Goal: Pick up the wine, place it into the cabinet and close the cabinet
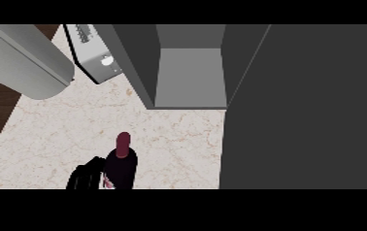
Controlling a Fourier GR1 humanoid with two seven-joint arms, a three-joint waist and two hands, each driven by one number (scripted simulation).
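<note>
The wine bottle (123,158), dark with a maroon neck and cap, stands upright near the lower edge of the head view on the marble counter (172,133). My left hand (86,175) comes in from below, on the bottle's left side. Its black fingers are curled round the bottle's lower body, and the bottle's base is hidden. The grey cabinet (188,74) stands at the back centre, and its inside shows as bare. Its dark door (294,108) hangs wide open and fills the right side. A large grey rounded object stands in the upper left corner.
A silver appliance (97,55) with a white knob sits on the counter, left of the cabinet. The counter's left edge runs diagonally at the far left, with dark wood floor beyond it. Bare marble lies between the bottle and the cabinet's opening.
</note>
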